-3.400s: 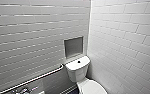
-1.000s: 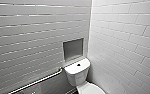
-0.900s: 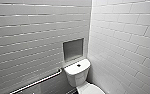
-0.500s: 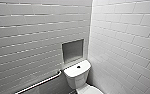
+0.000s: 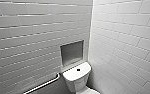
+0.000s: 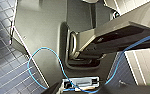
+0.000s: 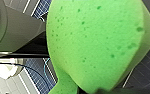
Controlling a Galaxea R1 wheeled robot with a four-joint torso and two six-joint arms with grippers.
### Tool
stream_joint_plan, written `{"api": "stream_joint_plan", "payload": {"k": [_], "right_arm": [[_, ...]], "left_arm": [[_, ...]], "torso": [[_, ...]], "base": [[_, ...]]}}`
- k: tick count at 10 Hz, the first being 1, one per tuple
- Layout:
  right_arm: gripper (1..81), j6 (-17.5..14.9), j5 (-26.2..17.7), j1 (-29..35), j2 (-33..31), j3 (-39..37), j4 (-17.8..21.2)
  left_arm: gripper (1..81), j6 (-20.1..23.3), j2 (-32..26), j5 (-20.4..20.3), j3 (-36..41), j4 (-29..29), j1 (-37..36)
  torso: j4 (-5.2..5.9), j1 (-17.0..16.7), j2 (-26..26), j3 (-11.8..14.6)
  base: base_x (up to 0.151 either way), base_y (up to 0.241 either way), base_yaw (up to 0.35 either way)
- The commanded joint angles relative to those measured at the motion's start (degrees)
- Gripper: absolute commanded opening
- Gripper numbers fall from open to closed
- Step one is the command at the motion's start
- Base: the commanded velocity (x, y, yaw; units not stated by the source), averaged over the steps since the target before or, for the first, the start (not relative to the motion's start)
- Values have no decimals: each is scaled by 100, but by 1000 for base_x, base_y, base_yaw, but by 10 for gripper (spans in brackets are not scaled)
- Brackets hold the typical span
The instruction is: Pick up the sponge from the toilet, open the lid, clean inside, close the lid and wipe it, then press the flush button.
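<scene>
One step of the task looks done: the sponge (image 7: 96,42) is off the toilet (image 5: 77,77) and in the robot's keeping. In the right wrist view it hangs right before the camera with dark floor tiles behind it, not resting on anything, so I judge the right pincer (image 7: 96,90) to be clenched on it, though the grip itself is hard to make out. Whether the left pincer (image 6: 83,91) is released or clenched I cannot tell; that wrist view shows mostly the robot's own grey body, a looping blue cable (image 6: 43,53) and the dark floor tiles (image 6: 6,67).

Everything else appears still to do: opening the lid, cleaning inside, closing and wiping the lid, and pressing the flush button. In the head view the toilet sits at the lower centre of the frame, in the corner where the two tiled walls meet. Its boxy tank is plain to see, with a small dark spot (image 5: 78,69) on the top that is probably the button. Just a sliver of the bowl end reaches the bottom edge, too little to say how the lid stands. A recessed niche (image 5: 71,53) lies just above the tank, and a grab rail (image 5: 44,83) runs toward the lower left.

The sponge is bright green, rounded at its edges, and pitted with small darker pores. It looks soft and dry, with no visible soiling.
</scene>
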Motion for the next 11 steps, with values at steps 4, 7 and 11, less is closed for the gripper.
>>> {"api": "stream_joint_plan", "payload": {"k": [4,7,11], "right_arm": [[10,12,-288,68,-34,69,-115],[10,12,-280,41,-69,78,-132],[10,21,-227,-29,-647,753,-141]], "left_arm": [[811,27,-51,283,85,56,-81],[811,27,-50,292,85,91,-81],[811,18,-409,344,496,91,-115]], "torso": [[0,0,0,0],[0,7,2,0],[0,5,2,0]], "base": [[110,0,0],[28,0,0],[0,0,0]]}}
